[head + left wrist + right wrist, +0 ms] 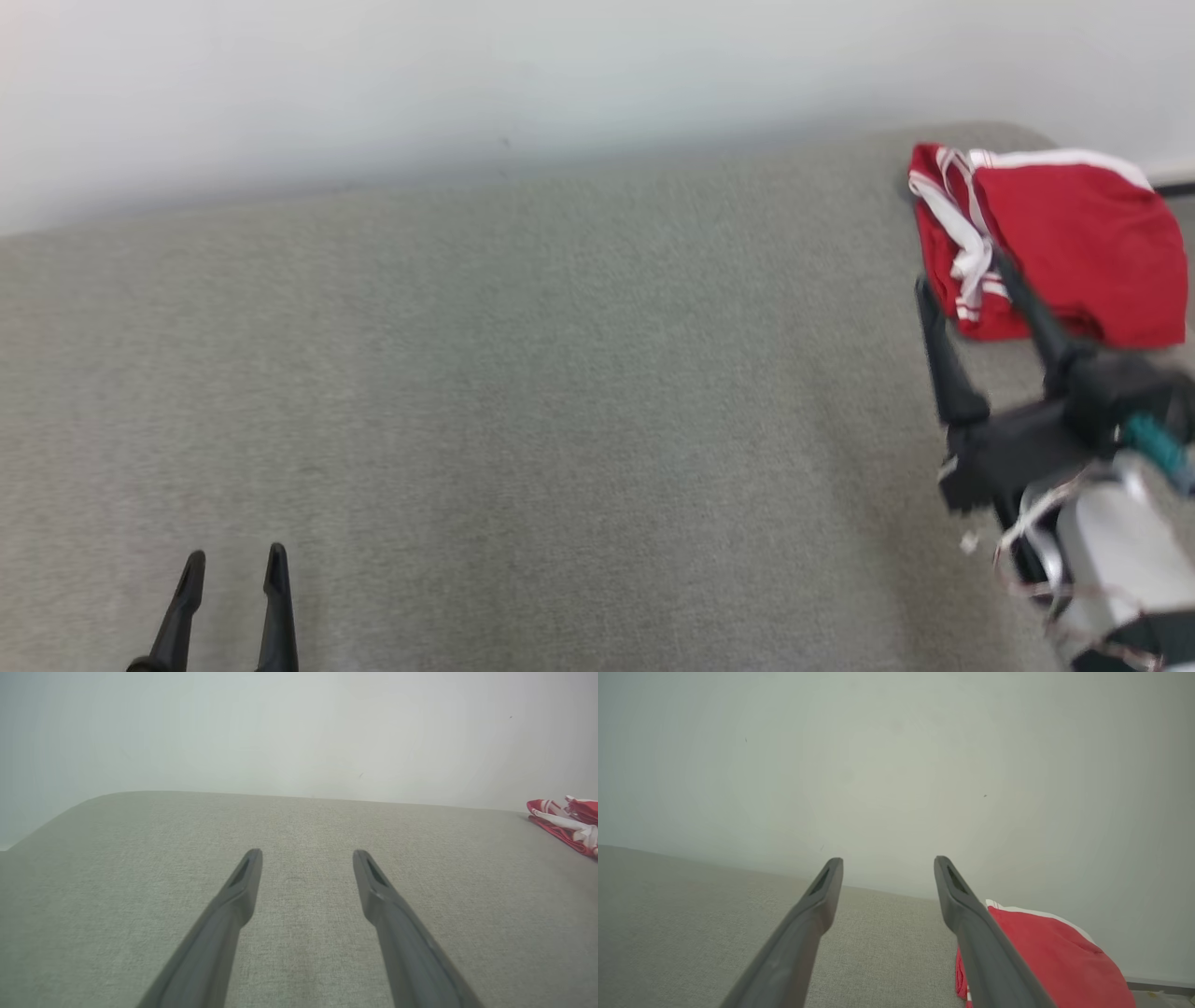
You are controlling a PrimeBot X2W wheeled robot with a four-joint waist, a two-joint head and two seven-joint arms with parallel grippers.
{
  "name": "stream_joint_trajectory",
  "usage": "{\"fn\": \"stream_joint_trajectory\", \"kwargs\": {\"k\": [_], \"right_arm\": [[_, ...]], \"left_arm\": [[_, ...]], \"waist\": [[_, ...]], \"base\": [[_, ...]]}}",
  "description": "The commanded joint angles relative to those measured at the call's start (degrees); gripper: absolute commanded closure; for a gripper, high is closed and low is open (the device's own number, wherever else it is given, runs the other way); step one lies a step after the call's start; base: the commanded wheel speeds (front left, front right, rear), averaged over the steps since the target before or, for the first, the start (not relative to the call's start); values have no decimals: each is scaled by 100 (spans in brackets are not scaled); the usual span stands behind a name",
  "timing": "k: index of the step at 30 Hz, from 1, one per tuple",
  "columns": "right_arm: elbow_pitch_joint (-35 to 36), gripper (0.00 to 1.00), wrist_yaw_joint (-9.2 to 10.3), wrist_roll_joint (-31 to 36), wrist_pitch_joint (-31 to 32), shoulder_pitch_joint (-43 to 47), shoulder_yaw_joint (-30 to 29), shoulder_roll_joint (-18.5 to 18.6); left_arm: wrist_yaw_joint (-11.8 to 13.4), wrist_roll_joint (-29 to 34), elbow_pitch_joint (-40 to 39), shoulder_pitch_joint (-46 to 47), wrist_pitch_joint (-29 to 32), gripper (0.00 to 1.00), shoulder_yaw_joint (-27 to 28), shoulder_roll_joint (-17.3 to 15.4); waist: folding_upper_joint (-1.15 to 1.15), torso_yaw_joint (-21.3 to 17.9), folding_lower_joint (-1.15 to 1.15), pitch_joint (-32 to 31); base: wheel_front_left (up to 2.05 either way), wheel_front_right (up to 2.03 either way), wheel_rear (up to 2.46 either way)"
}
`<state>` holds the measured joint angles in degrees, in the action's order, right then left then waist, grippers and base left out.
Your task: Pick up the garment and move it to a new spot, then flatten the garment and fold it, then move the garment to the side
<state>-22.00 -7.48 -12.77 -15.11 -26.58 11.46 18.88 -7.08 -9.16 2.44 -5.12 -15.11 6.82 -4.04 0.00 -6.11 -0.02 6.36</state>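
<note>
Both stood wide and empty, I noted: left end effector [235, 555] low over the grey fabric surface [560, 373], right end effector [962, 271] just beside the red garment [1074, 243] (white-trimmed, bunched) at its far right corner.

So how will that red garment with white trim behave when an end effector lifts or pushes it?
Probably floppy: the red garment lies in soft folds with its white trim bunched, so it should drape and sag from a single pinch. Likely light, being thin cloth. Pushed, it would probably crumple rather than slide, given the textured grey fabric surface under it.
</note>
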Motion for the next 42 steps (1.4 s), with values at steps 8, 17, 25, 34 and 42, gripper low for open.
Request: {"fn": "stream_joint_trajectory", "kwargs": {"k": [8,17,25,34,42], "right_arm": [[713,0,3,53,-1,1517,-365,-584],[1210,0,3,280,0,2537,-722,-1099],[1397,0,3,287,0,3012,-1002,-1289],[1334,0,3,216,0,3137,-1114,-1350],[1237,0,3,174,-1,3152,-1152,-1370]], "left_arm": [[-21,38,164,-192,1,0,89,55],[-36,74,303,-164,1,0,45,76],[-31,50,348,-172,1,0,3,92],[-33,82,416,-156,1,0,58,102],[-31,147,428,-128,1,0,94,106]], "waist": [[0,473,2,-608],[0,616,2,-847],[0,676,2,-1032],[0,672,2,-1108],[0,659,2,-1110]], "base": [[0,0,0],[0,0,0],[0,0,0],[0,0,0],[0,0,0]]}}
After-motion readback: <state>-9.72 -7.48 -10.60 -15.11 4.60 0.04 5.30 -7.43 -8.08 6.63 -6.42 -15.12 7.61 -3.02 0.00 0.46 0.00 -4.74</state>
